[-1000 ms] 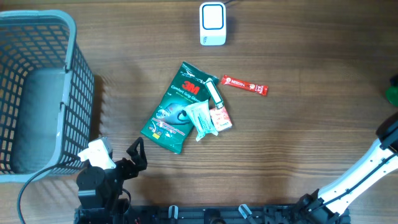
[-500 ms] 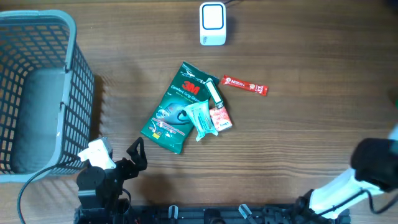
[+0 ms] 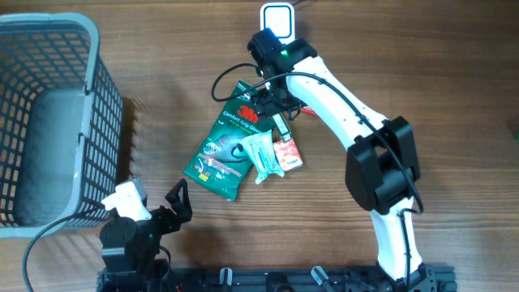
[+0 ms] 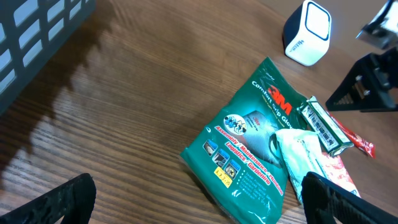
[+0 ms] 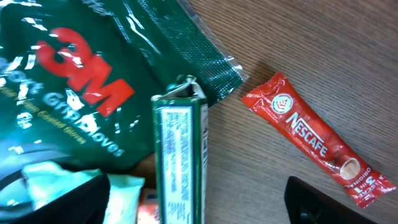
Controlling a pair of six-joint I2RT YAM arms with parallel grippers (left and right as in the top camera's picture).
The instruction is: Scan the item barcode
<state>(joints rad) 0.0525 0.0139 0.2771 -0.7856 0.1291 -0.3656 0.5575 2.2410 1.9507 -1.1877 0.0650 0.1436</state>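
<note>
While open, right gripper (image 3: 277, 107) over box (image 5: 180, 162)

The worktop (image 3: 438, 81) is evenly and brightly lit. A soft slatted shadow is cast rightward by the basket (image 3: 101, 105). Glare is seen on the green pouch (image 5: 74, 74); the right wrist view is rendered slightly soft.

Brown wood-grain table (image 3: 454, 73) fills whole bkgd, evenly lit, w/ only faint soft shadows.
</note>
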